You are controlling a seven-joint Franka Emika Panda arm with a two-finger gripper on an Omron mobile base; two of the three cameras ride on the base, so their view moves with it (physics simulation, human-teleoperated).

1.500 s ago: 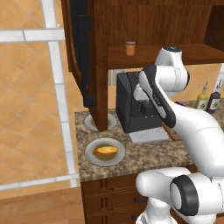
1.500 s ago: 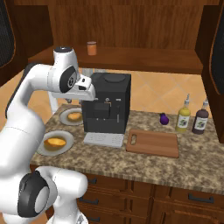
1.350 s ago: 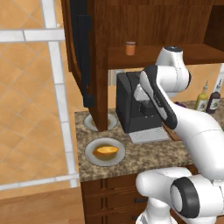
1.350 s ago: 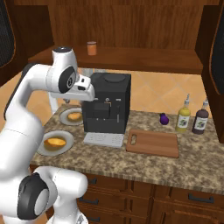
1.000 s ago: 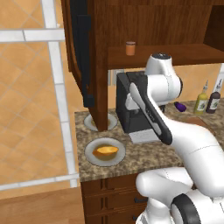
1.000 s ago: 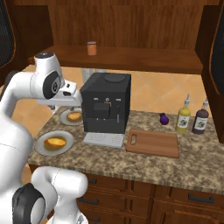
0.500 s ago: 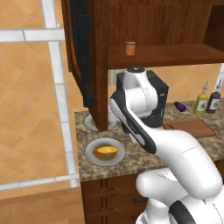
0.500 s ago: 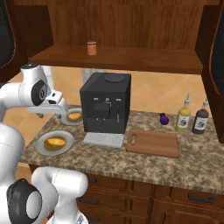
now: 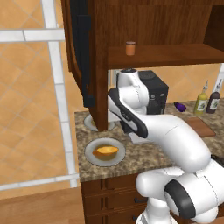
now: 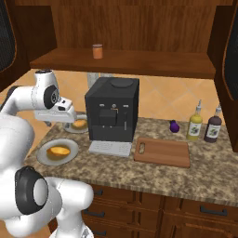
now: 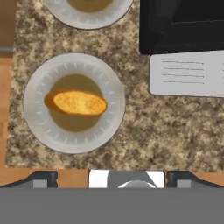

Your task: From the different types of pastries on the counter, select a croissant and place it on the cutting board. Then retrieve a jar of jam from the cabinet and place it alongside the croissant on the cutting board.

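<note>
the hand (image 11: 112, 177) hangs above the front left part of the speckled tabletop (image 11: 144, 131), looking straight down, its two dark fingertips (image 11: 41, 178) set wide apart near the bottom corners of the hand view with nothing between them. just ahead of the tips lies a grey plate (image 11: 74, 103) carrying an oval orange-brown pastry (image 11: 77, 102), which rests lengthwise across the plate's darker middle. beyond it, at the top edge of the hand view, sits a second plate (image 11: 87, 12) holding the croissant (image 11: 89, 4), only partly seen there; in the right base view this pale golden piece (image 10: 80, 123) lies on its plate just beside the left side of the black coffee machine (image 10: 112, 108), partly behind the hand. the coffee machine's pale drip tray (image 11: 187, 72) lies flat on the tabletop in front of it. the cutting board (image 10: 162, 151) rests bare on the tabletop to the right of the machine, well apart from both plates. behind the board stand a small purple item (image 10: 174, 126), a yellow bottle (image 10: 195, 123) and a dark bottle (image 10: 213, 126). the jar of jam (image 10: 97, 51) stands upright on the shelf of the open cabinet (image 10: 130, 23), above the coffee machine. in the left base view the cabinet door (image 9: 83, 52) with its long black handle stands open, and the white arm (image 9: 157, 131) bends over the near plate (image 9: 105, 152).
</note>
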